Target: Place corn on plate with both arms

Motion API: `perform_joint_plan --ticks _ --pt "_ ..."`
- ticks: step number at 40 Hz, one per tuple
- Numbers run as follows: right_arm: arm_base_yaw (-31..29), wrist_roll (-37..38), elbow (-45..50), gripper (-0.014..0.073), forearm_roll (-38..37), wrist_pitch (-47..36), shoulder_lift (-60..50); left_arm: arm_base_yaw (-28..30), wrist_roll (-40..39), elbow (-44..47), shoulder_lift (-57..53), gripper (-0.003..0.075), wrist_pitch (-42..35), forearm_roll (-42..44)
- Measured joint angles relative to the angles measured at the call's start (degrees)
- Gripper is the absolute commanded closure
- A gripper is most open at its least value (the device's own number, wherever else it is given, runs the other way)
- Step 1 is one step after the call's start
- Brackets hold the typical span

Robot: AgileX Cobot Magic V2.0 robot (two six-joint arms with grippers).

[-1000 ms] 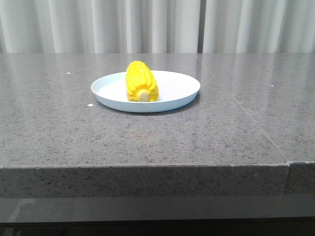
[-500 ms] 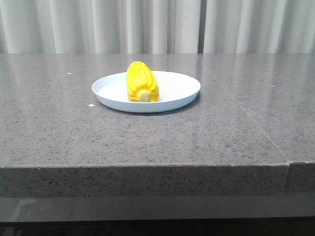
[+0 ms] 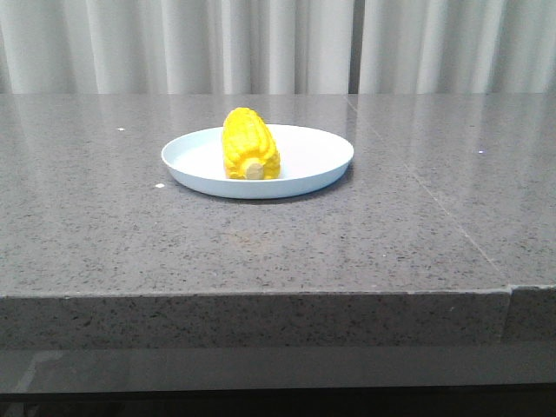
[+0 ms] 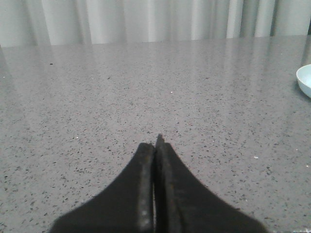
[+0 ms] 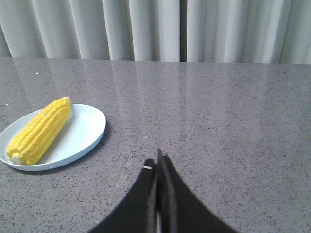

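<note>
Grey speckled stone table with pale curtains behind; front edge near the camera, a seam running down its right part. Plate sits mid-table, well apart from every edge. Corn lies on the plate's left half, pale cut end toward the camera. Left gripper and right gripper both pinched closed, holding nothing, high over bare tabletop away from the plate.

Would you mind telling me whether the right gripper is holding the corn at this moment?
No, the right gripper is shut on nothing above the bare table, while the corn lies apart from it on the plate.
</note>
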Motion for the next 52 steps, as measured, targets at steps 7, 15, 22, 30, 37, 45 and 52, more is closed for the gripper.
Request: perform_joint_plan --ticks 7,15,22,30,37,45,52 --pt "0.00 0.00 0.00 0.0683 0.00 0.00 0.00 0.00 0.00 0.00 0.00 0.0741 0.00 0.00" --pt "0.00 0.00 0.00 0.0683 0.00 0.00 0.00 0.00 0.00 0.00 0.00 0.0741 0.00 0.00" --pt "0.00 0.00 0.00 0.0683 0.00 0.00 0.00 0.00 0.00 0.00 0.00 0.0741 0.00 0.00" --pt "0.00 0.00 0.00 0.0683 0.00 0.00 0.00 0.00 0.00 0.00 0.00 0.0741 0.00 0.00" --pt "-1.01 0.00 2.69 0.0683 -1.53 -3.08 -0.99 0.00 0.00 0.00 0.00 0.0741 0.00 0.00" --pt "-6.20 0.00 12.92 0.0683 -1.85 -9.77 -5.90 0.00 0.00 0.00 0.00 0.0741 0.00 0.00" --pt "-10.32 0.00 21.44 0.0683 -1.85 -9.42 -11.51 0.00 0.00 0.00 0.00 0.0741 0.00 0.00"
